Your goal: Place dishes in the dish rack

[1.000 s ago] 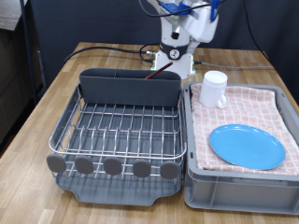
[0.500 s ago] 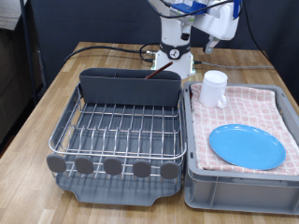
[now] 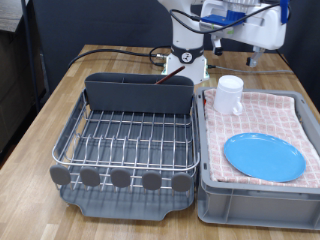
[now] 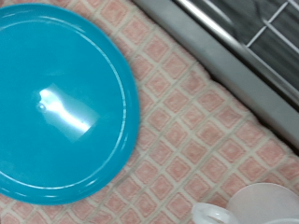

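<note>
We see the gripper (image 3: 249, 58) high above the white mug (image 3: 230, 95), with its fingers wide open. The blue plate (image 3: 264, 157) lies flat on the checked cloth (image 3: 290, 112) in the grey bin (image 3: 255, 201), beside the dish rack (image 3: 128, 140).

Even, bright indoor light; white glare patch on the blue plate (image 4: 58, 103); soft wrist-view focus.

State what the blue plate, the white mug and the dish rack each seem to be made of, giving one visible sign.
Blue plate: likely glossy plastic or glazed ceramic; it shows a bright highlight in the wrist view.
White mug: smooth, opaque, probably ceramic or plastic.
Dish rack: shiny metal wire grid on a matte dark grey plastic tray.
</note>
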Controlling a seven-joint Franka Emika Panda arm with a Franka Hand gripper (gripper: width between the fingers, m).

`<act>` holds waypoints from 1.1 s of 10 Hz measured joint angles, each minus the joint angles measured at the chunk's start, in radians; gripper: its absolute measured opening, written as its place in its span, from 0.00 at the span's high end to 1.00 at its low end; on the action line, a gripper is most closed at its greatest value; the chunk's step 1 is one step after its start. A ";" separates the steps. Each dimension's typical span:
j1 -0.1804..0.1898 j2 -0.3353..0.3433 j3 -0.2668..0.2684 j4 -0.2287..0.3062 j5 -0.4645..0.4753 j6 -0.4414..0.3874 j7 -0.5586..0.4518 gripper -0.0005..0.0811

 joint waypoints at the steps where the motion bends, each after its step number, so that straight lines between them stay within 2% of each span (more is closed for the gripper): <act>1: 0.008 0.039 0.003 0.030 0.006 0.020 -0.001 0.01; 3: 0.018 0.115 0.009 0.092 0.013 0.026 -0.016 0.01; 8: 0.013 0.119 0.005 0.091 0.005 0.030 -0.014 0.01; 9: 0.014 0.126 0.004 0.088 0.017 0.051 -0.025 0.01; 11: 0.017 0.147 -0.005 0.053 0.111 0.159 -0.108 0.01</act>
